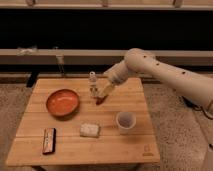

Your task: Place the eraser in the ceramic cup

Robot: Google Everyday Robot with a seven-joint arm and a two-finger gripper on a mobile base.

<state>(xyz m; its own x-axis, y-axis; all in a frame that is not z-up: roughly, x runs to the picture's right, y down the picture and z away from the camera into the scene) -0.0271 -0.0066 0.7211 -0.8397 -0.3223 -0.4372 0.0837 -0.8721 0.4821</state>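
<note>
The eraser (49, 140), a flat dark block with a reddish stripe, lies near the front left corner of the wooden table (130, 145). The ceramic cup (125, 121), small and white, stands upright right of centre. My gripper (104, 94) hangs over the middle back of the table, angled down and to the left, open with nothing in it. It is far from the eraser and a short way behind and left of the cup. Its fingertips hover well above a reddish spoon-like piece (99, 99).
An orange-red bowl (63, 102) sits on the left half of the table. A pale whitish block (89, 130) lies between the eraser and the cup. A small clear shaker bottle (93, 84) stands beside the reddish piece. A dark wall and ledge run behind the table.
</note>
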